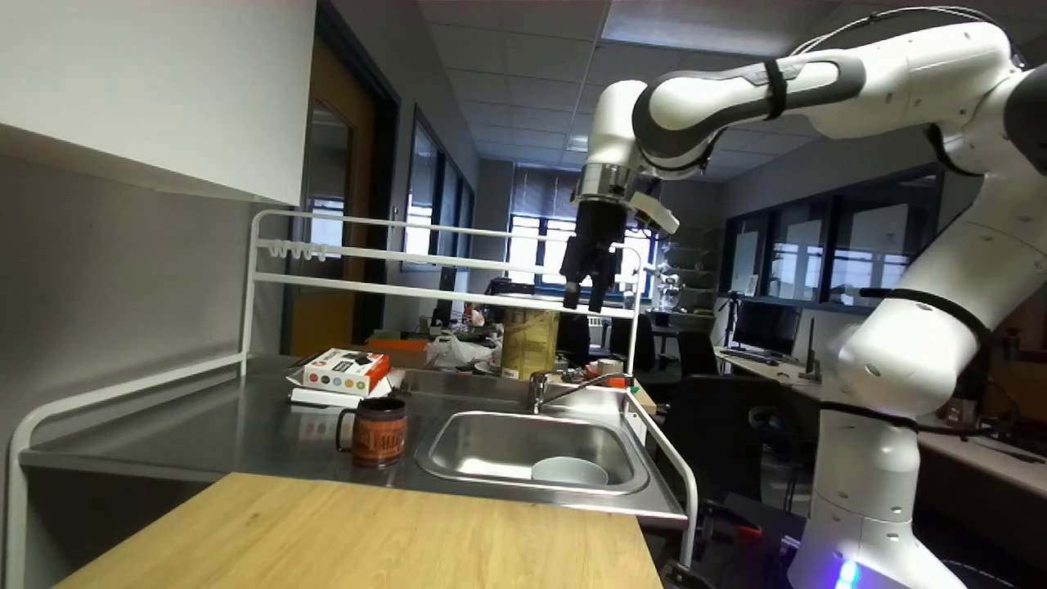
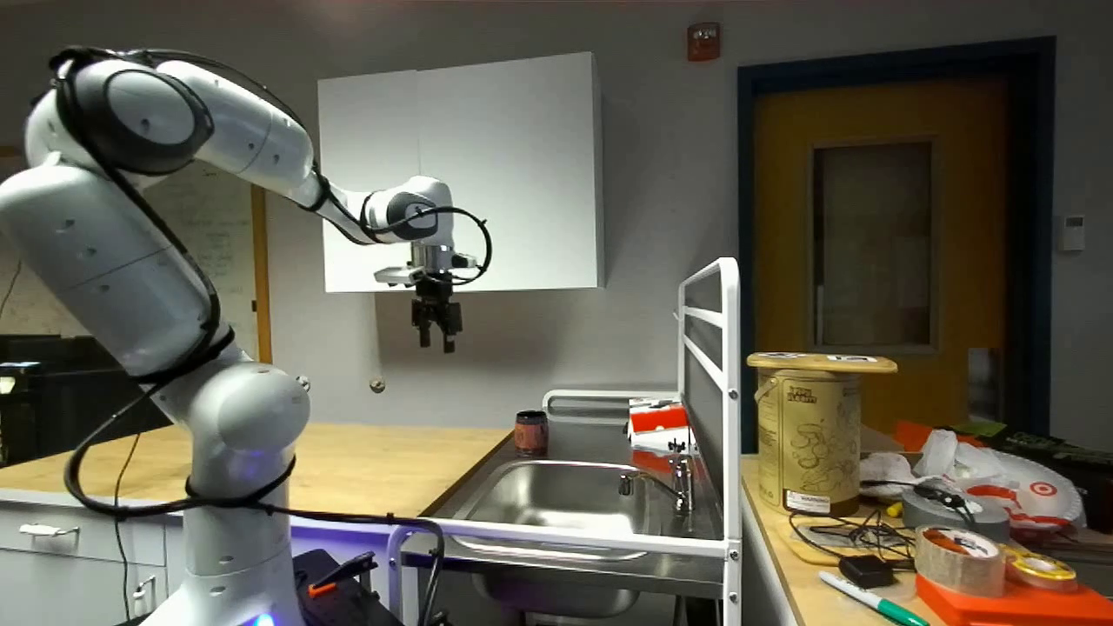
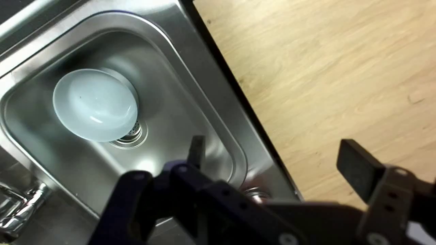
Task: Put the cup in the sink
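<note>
White robot arm (image 1: 883, 360), in both exterior views, reaches across w/ its last section pointing down. Wooden worktop (image 1: 368, 532) lies alongside a steel counter (image 1: 164, 433), dark gap btwn them in the wrist view. White rack (image 1: 409, 292) w/ rails along the counter's edge; white wall cab (image 2: 513, 174) above counter ht. Wooden desk (image 2: 798, 565) on the other side of the rack from the counter. Sink (image 1: 499, 438) recessed in the counter, rectangular w/ rounded corners. Yellowish tub (image 2: 809, 435) on the desk, board (image 2: 817, 365) on top. Gripper (image 3: 277, 160) hangs pointing down, well above the counter; jaws released, wide gap btwn the pads (image 3: 357, 170), sink edge & wood visible thru it. Red & white box (image 1: 343, 372) atop a white piece (image 1: 323, 399) on the counter, nr the rack. Pale bowl (image 3: 95, 105) inside the sink, hiding part of the drain (image 3: 135, 133) in the wrist view. Tap (image 2: 683, 482) at the sink's rack-side edge. Cup (image 1: 379, 433), reddish-orange & darker up top, stands upright on the counter just beside the sink, so outside it, & well apart from the gripper; visible in both exterior views. Tape roll (image 2: 952, 569) on the desk side, nr the tub. Last, a marker (image 2: 874, 598), green-capped, lying nr the desk's edge
</note>
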`<state>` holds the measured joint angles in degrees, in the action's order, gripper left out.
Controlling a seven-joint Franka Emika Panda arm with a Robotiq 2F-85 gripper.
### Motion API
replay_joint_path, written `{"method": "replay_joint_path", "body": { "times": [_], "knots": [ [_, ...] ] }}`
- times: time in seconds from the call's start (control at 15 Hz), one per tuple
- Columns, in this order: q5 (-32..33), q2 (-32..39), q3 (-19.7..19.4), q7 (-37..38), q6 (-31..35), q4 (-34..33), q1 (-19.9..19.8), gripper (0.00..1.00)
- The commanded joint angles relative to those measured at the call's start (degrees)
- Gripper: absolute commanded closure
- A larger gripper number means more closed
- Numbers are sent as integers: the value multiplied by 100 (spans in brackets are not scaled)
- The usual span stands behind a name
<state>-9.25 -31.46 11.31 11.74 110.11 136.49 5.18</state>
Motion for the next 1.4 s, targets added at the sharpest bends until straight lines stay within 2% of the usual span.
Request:
{"method": "replay_joint_path", "body": {
  "times": [0.0,0.27,0.67,0.93,1.33],
  "knots": [
    [424,1476,142,749,245,-1079,-331,0],
    [704,2942,92,1410,228,-2313,-222,0],
    [1273,4777,-158,2312,50,-4169,323,0],
    [1156,5791,-407,2595,-77,-5348,659,0],
    [1071,7215,-780,2839,-227,-6988,941,0]
  ]
}}
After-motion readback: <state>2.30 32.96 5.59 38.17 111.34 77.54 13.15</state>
